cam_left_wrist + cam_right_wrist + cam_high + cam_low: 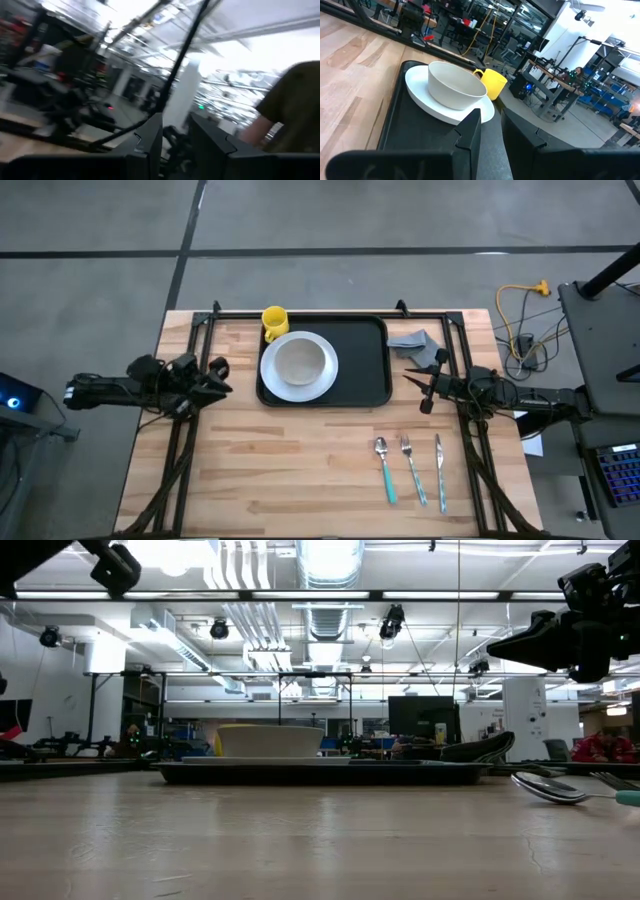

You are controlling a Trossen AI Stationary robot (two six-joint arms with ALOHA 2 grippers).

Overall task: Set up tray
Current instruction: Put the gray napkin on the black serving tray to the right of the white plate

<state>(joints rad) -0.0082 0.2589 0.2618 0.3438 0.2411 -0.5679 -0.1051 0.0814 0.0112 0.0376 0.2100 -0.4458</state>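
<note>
The black tray (370, 360) lies flat on the wooden table at its far middle. On it rests a white plate (326, 385) with a white bowl (300, 362) standing in it; a yellow mug (274, 320) stands at the tray's far left corner. My left gripper (222, 377) hovers left of the tray, tipped upward, its fingers a little apart with nothing between them. My right gripper (412, 385) hovers level just right of the tray, pointing at it. Its fingers (470, 125) stand slightly apart, with the bowl (455, 85) and mug (495, 82) ahead of them.
A grey cloth (418, 345) lies crumpled right of the tray. A spoon (384, 465), fork (413, 470) and knife (440, 470) lie side by side at the near right. Black frame rails (300, 313) run along the table's far edge and sides. A person's sleeve (295, 105) shows beyond the table.
</note>
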